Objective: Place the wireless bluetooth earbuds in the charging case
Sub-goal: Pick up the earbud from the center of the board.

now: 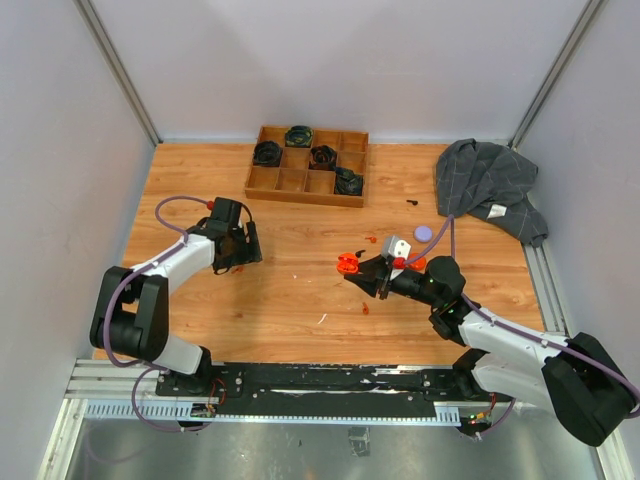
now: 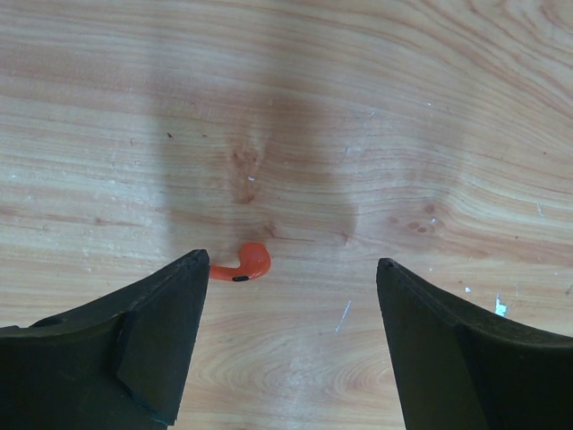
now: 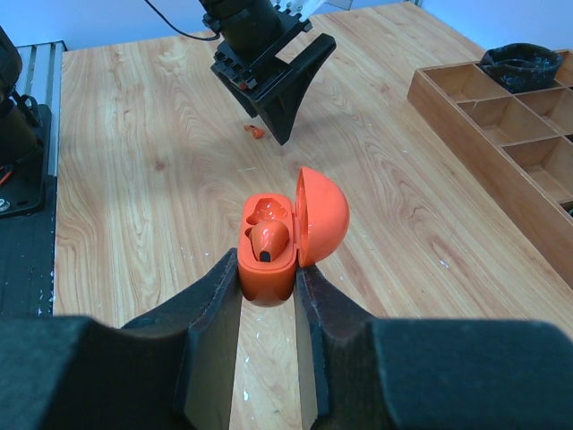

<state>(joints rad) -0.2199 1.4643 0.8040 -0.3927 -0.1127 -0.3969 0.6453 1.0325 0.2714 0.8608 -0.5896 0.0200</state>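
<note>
My right gripper point(image 3: 267, 269) is shut on an orange charging case point(image 3: 269, 246) and holds it above the table, lid point(image 3: 320, 215) open to the right. One orange earbud point(image 3: 269, 240) sits in the near slot; the far slot point(image 3: 269, 210) looks empty. The case also shows in the top view point(image 1: 348, 263). My left gripper point(image 2: 294, 264) is open, low over the wood. A loose orange earbud point(image 2: 245, 263) lies on the table beside its left fingertip point(image 2: 183, 287), just ahead of the gap. This earbud also shows in the right wrist view point(image 3: 255, 132), below the left gripper point(image 3: 277, 81).
A wooden compartment tray point(image 1: 308, 165) with black cases stands at the back. A grey cloth point(image 1: 490, 185) lies at the back right, with a lavender puck point(image 1: 424, 233) near it. A small orange piece point(image 1: 366, 307) and a tiny black piece point(image 1: 411, 202) lie on the table.
</note>
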